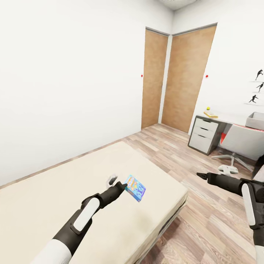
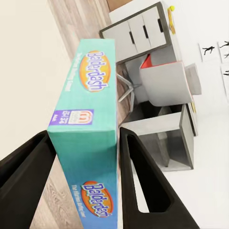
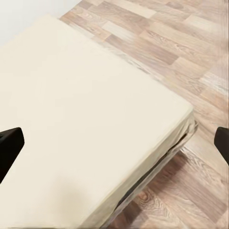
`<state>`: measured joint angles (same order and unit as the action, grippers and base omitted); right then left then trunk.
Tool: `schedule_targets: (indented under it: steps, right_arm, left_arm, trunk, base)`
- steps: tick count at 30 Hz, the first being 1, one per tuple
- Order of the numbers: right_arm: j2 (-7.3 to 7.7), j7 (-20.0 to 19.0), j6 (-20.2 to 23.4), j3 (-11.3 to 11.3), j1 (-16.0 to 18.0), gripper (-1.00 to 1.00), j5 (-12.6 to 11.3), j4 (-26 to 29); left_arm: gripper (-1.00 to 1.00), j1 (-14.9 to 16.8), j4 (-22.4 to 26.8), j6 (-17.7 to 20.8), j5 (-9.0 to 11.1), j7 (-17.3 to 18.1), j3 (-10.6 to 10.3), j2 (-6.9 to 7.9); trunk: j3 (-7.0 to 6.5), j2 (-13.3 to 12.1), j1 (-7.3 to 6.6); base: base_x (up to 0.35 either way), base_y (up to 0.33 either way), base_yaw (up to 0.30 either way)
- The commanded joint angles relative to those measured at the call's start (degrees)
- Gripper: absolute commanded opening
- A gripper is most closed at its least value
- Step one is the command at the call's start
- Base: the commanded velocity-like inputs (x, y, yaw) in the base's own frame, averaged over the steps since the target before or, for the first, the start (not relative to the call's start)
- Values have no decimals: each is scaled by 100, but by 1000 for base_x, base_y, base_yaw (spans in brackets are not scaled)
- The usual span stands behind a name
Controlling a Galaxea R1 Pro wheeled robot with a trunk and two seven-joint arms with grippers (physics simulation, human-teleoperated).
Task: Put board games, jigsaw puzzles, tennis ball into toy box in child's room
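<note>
A small blue and teal board game (image 1: 136, 188) lettered "Balderdash" (image 2: 90, 95) hangs tilted just above the cream bed (image 1: 55, 198), and my left gripper (image 1: 124, 187) is shut on its edge, one black finger (image 2: 143, 186) on each side. At the far right stands the table (image 1: 234, 121) with its white drawer unit (image 1: 203, 134). On it are the tennis ball (image 1: 208, 108), a flat yellow item (image 1: 211, 114) too small to identify, and the light grey toy box (image 1: 255, 120). My right gripper (image 1: 200, 175) hovers open over the floor beside the bed, its fingertips (image 3: 9, 143) wide apart with nothing between them.
A grey swivel chair (image 1: 240, 142) stands in front of the table. Two wooden doors (image 1: 176, 79) fill the far corner. Wood flooring (image 1: 205, 220) runs between the bed's foot and the table. A white wall (image 1: 66, 84) borders the bed's far side.
</note>
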<state>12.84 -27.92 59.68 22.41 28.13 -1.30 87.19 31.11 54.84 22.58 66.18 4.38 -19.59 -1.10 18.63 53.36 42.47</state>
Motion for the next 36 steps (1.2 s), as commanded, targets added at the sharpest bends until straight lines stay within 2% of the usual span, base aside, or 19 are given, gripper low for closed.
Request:
schedule_targets:
  steps: [1,5,10,14,18,22,31,36]
  right_arm:
    - [2,-7,32,-8,7,100,-7,-12]
    - [1,-10,32,-47,11,100,-7,-46]
    - [5,-15,32,-68,9,100,-16,-63]
    - [7,-19,32,-68,8,100,-14,-68]
    - [6,-20,32,-74,8,100,-17,-70]
    - [3,-20,32,-81,8,100,-24,-70]
    - [-6,-20,32,-88,8,100,-27,-77]
    - [-110,-20,32,-206,11,100,-19,-253]
  left_arm:
    - [-100,-8,0,23,38,4,69,2]
    - [-100,-73,0,20,19,31,304,5]
    - [-100,-112,5,7,0,57,430,2]
    - [-100,-125,4,-44,-28,67,464,-4]
    - [-100,-135,0,-313,-44,56,452,-4]
    - [-100,-138,-4,-419,-17,37,468,-1]
    - [-100,-146,-19,-438,25,59,491,8]
    - [-100,-147,-70,-369,38,74,497,12]
  trunk:
    - [-11,-36,-22]
    - [-83,-197,-110]
    - [-173,-397,-220]
    - [-245,-558,-307]
    - [-317,-718,-395]
    - [-388,-878,-483]
    - [-550,-1239,-681]
    - [-640,-1440,-791]
  base:
    - [0,0,-287]
    - [0,0,-287]
    - [0,0,-287]
    - [0,0,-287]
    - [0,0,-287]
    - [0,0,-287]
    - [0,0,-287]
    - [0,0,-287]
